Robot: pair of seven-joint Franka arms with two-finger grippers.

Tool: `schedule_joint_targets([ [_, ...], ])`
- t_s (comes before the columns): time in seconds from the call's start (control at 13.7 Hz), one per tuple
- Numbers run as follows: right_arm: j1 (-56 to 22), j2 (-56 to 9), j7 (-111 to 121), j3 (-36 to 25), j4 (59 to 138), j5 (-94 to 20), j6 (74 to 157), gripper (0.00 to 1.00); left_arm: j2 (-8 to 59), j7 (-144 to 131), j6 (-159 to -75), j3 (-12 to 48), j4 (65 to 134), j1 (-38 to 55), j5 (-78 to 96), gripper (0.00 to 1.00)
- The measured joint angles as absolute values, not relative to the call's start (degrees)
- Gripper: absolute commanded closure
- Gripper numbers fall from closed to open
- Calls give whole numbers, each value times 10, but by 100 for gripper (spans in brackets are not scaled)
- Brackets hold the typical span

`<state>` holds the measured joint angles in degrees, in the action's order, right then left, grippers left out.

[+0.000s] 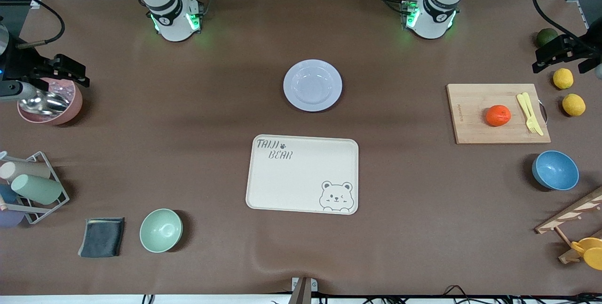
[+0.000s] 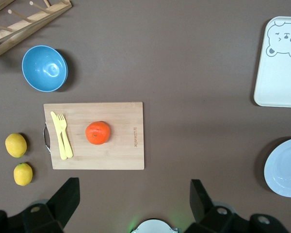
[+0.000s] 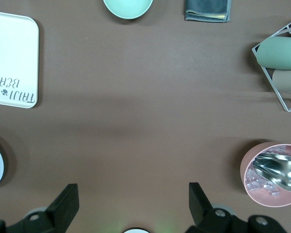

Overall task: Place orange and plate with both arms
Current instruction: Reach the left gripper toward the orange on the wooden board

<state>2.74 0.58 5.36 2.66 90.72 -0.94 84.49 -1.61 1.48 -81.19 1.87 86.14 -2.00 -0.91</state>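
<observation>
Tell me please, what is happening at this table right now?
Nothing is held yet. The left tool hangs open over the table's end near the lemons; the right tool hangs open by the pink bowl. The orange lies on the cutting board, and the plate sits bare, farther from the camera than the tray.

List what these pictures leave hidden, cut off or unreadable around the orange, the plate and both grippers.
- Round pale lavender plate: left wrist view's edge cuts it; the right wrist view shows a sliver.
- Small red-orange orange: underside hidden against the bamboo cutting board.
- Board's printed label: too small to read.
- Open left gripper over the lemons' end: frame edge cuts it.
- Open right gripper over the pink bowl: partly covers the bowl.
</observation>
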Motion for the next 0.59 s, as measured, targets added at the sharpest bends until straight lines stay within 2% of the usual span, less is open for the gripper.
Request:
schedule_joint_targets([
  [0.59, 27, 5, 54, 27, 907, -9, 842, 0, -9, 15, -809, 19, 882, -21, -42, 0],
])
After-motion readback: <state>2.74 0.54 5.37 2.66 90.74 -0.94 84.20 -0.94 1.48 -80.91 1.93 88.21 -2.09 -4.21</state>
